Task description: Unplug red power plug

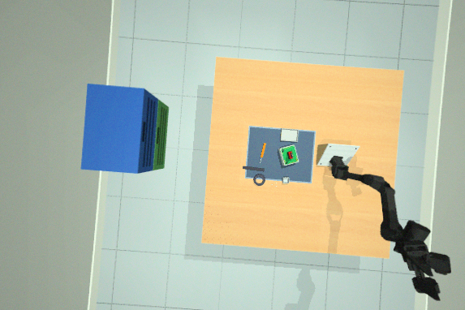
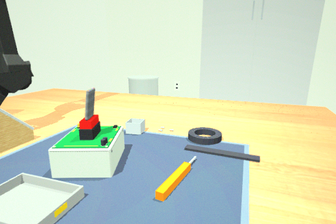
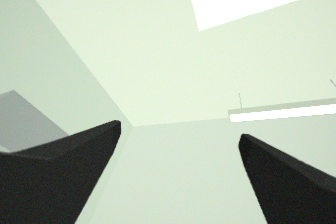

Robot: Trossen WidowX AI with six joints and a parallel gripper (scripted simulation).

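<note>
One blue mat (image 1: 273, 162) (image 2: 141, 182) lies on apparently wooden table (image 1: 309, 227) (image 2: 297, 176).

matte black arm (image 1: 389, 207) (image 2: 6, 32), slim straight links, chunky angular joint housings, greyer facets at one joint, black gripper (image 3: 179, 133), two wedge-shaped fingers tapering to narrow blunt tips
</note>
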